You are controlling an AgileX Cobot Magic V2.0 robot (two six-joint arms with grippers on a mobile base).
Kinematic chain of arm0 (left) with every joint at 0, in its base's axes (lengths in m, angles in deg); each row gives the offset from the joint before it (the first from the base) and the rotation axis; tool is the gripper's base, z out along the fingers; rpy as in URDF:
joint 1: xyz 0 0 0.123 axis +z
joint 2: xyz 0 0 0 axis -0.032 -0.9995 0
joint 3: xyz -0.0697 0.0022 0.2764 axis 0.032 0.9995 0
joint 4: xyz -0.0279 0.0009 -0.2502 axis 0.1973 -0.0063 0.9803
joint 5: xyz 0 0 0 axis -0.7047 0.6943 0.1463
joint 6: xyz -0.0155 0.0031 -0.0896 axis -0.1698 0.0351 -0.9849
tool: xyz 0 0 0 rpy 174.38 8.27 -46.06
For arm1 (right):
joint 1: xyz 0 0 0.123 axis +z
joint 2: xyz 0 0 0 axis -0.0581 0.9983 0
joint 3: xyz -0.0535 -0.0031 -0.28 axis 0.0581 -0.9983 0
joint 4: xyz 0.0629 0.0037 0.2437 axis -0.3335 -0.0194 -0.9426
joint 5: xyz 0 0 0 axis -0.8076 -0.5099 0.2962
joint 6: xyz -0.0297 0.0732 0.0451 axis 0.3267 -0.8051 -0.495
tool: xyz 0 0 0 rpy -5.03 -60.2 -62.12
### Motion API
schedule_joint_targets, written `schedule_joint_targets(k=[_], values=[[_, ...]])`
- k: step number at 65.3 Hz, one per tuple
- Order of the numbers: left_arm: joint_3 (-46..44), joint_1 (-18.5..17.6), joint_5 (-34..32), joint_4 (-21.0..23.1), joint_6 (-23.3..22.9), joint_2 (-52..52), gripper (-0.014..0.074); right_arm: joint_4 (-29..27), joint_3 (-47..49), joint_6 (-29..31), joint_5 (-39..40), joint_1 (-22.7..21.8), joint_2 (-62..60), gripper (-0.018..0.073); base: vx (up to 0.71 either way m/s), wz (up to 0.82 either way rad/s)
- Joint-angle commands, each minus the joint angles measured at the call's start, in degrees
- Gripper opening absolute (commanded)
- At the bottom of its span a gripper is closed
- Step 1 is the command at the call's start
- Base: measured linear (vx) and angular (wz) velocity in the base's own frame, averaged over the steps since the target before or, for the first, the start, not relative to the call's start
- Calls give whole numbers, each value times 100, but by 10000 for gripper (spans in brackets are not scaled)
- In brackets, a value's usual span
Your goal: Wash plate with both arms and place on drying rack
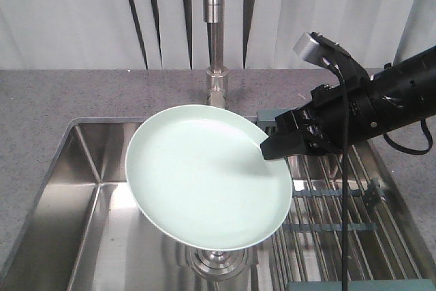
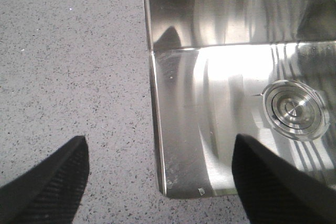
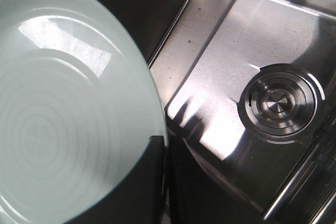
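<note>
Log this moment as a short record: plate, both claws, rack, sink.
plate: tilted, held above the sink, not touching the basin floor
right claw: shut on the plate's rim, on the drying-rack side
left claw: open, holding nothing, above the sink's corner and the counter
drying rack: on the right side of the sink, plate not on it yet
faucet: behind the plate, no water seen
drain: uncovered
</note>
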Motion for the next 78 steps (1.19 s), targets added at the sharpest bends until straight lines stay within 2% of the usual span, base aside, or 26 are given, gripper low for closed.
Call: schedule_joint_targets(k=[1, 18, 28, 43, 55, 65, 78], values=[[-138, 22, -336, 13, -51, -49, 534, -273, 159, 235, 100, -10, -205, -8, 0, 0], [-138, 22, -336, 13, -51, -49, 534, 257, 159, 1044, 118, -10, -205, -4, 0, 0], [-138, 22, -336, 13, -51, -49, 534, 483, 164, 1099, 381, 53, -151, -4, 0, 0], [-138, 22, -323, 12, -51, -49, 534, 1017, 379, 920, 688, 724, 165, -4, 0, 0], [-138, 22, -318, 12, -51, -49, 534, 1055, 1093, 753, 730, 980, 701, -4, 0, 0], [-138, 22, -318, 12, -51, -49, 534, 1061, 1709, 575, 724, 927, 1103, -4, 0, 0], [-138, 22, -318, 12, -51, -49, 534, 1099, 2095, 386, 733, 501, 1271, -4, 0, 0]])
